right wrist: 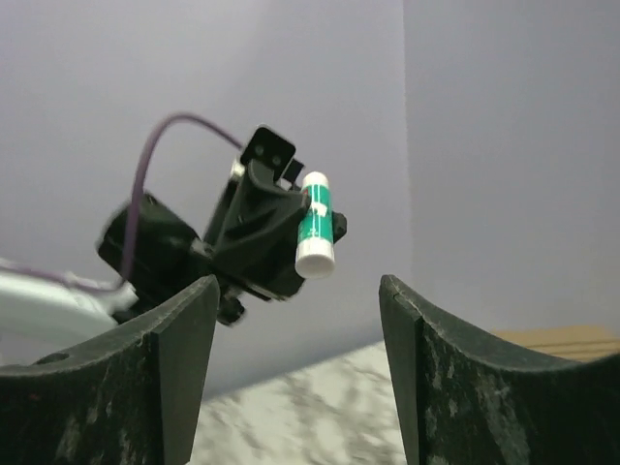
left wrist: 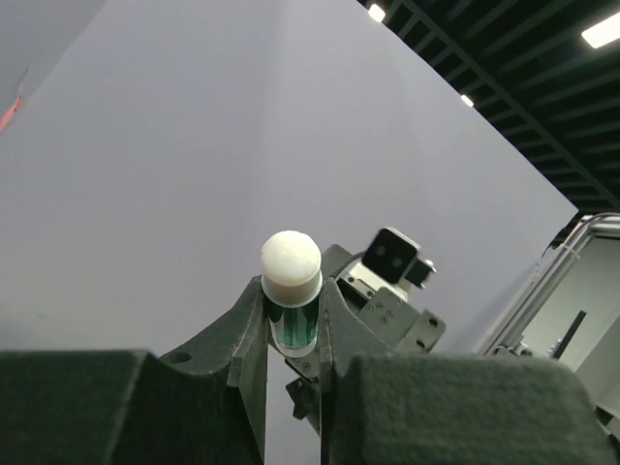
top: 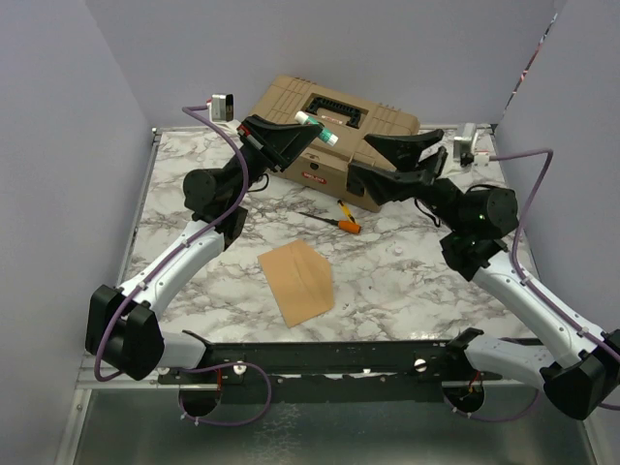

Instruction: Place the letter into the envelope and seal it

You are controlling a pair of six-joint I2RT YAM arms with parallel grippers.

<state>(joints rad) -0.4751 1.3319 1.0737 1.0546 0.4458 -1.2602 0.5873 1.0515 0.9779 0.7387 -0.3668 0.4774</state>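
The brown kraft envelope [top: 295,281] lies flat on the marble table, its pointed flap toward the right. No separate pale letter sheet shows; it is hidden or out of view. My left gripper [top: 310,131] is raised above the table and shut on a green glue stick with white ends [top: 318,128]. In the left wrist view the stick [left wrist: 291,291] stands up between the jaws of the left gripper [left wrist: 291,315]. My right gripper [top: 373,162] is open and empty, raised to the right of the stick. In the right wrist view, past the open right gripper [right wrist: 298,310], the stick [right wrist: 315,223] shows in the left gripper [right wrist: 257,237].
A tan plastic case [top: 373,121] stands at the back of the table under both grippers. An orange-handled screwdriver [top: 341,221] lies in front of it. Grey walls close in on the left, back and right.
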